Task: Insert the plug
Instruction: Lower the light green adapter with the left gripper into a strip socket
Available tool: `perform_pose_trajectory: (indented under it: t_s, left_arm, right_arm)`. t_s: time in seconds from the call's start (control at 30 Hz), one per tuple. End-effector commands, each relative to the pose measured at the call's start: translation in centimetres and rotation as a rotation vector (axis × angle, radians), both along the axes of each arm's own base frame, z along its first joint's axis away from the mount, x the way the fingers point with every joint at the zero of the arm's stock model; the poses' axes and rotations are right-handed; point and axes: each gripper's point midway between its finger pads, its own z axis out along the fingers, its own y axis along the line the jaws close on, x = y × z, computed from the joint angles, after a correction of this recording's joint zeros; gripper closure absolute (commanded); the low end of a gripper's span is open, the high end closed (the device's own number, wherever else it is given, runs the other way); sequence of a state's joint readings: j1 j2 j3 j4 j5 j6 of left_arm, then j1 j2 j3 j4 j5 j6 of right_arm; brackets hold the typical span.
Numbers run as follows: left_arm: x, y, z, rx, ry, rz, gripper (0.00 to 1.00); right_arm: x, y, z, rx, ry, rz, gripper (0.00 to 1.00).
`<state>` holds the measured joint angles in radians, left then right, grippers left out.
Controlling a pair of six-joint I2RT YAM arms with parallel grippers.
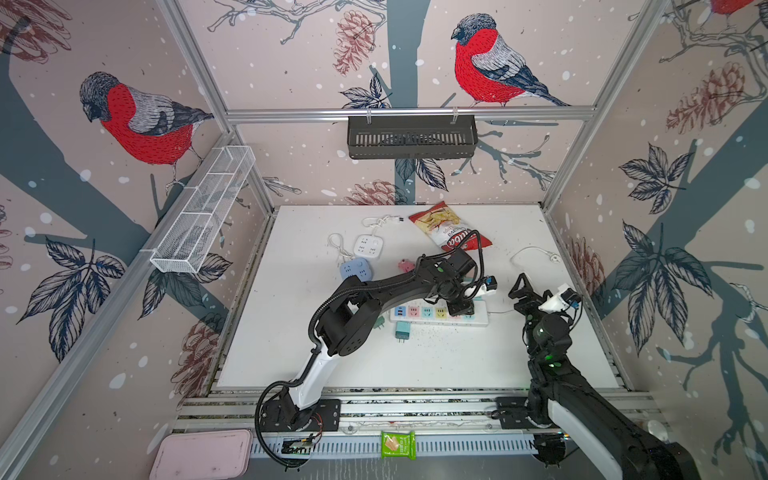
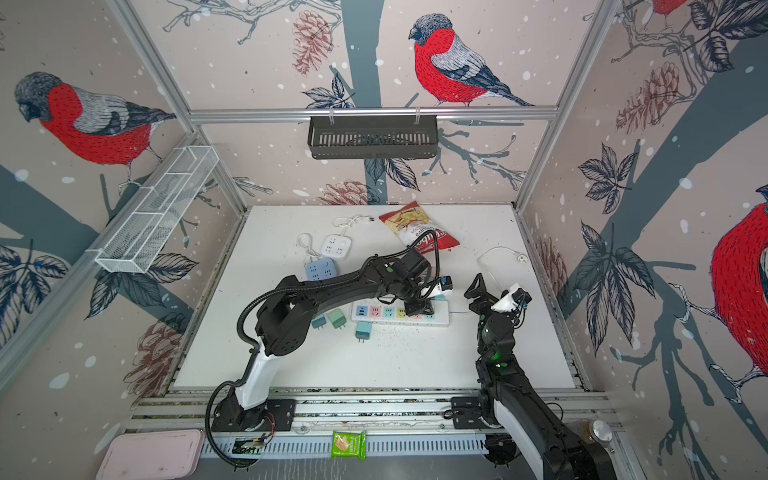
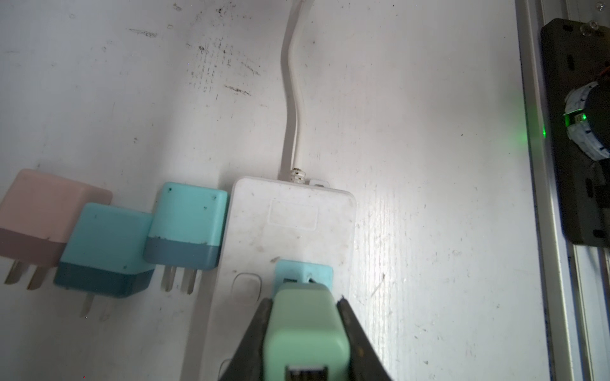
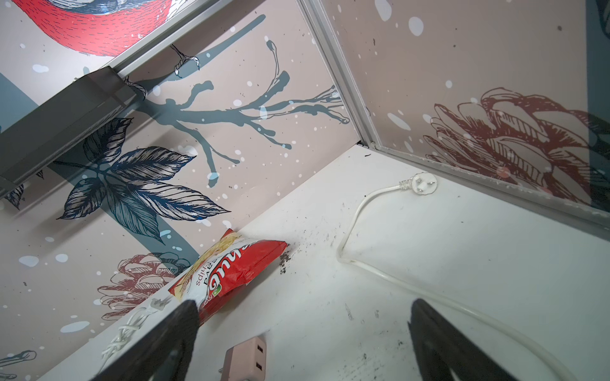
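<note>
**Now: plug pinched at the strip's socket**

Broadly, the white table (image 1: 415, 365) lies under both my arms. My left arm (image 1: 374, 291) stretches across the middle of it, and my right arm (image 1: 548, 332) comes up from the near right edge. Next in size, the long white power strip (image 1: 440, 318) lies flat near the table's middle, with its cord (image 3: 292, 99) running off one end. A red chip bag (image 1: 446, 230) lies toward the back, well apart from the strip.

My left gripper (image 3: 305, 303) is down over the cord end of the strip. Its jaws are clamped on the two sides of the mint-green plug (image 3: 307, 330). My right gripper (image 4: 303, 313) hangs above the table to the right of the strip. Its jaws are spread wide with nothing between them, and it points toward the back corner, where a pronged cord head (image 4: 421, 184) lies.

Three loose chargers lie on their sides beside the strip with their prongs showing. They are a pink one (image 3: 43, 217), a teal one (image 3: 105, 250) just beside it, and a paler teal one (image 3: 186, 224) against the strip's long edge.

The plug's front end sits right at the teal socket (image 3: 303, 273), the one nearest the cord. Its prongs are hidden from me, so I cannot tell whether they are in the slots.
</note>
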<state>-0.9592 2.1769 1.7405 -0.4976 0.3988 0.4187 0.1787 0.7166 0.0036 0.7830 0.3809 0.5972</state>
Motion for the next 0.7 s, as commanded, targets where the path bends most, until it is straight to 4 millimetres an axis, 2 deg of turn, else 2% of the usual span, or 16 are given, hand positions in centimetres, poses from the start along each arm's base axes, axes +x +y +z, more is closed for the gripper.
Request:
perform_pose_trajectory:
  t_s: [0.0, 0.1, 0.33, 0.67]
  left_arm:
    - [0.1, -1.1, 1.3, -0.06, -0.017, -0.018, 1.0]
    - [0.3, -1.3, 1.3, -0.065, -0.03, -0.022, 1.0]
    - [0.6, -1.0, 0.0, -0.016, -0.026, -0.011, 1.0]
    - [0.7, -0.7, -0.4, 0.005, -0.035, -0.015, 1.0]
  right_arm:
    - [-0.5, -0.1, -1.5, -0.016, 0.03, -0.002, 0.0]
    - [-0.5, -0.1, -1.5, -0.018, 0.03, -0.002, 0.0]
    - [-0.5, 0.0, -1.4, -0.019, 0.029, 0.0, 0.0]
    - [-0.5, 0.0, -1.5, -0.02, 0.029, 0.004, 0.0]
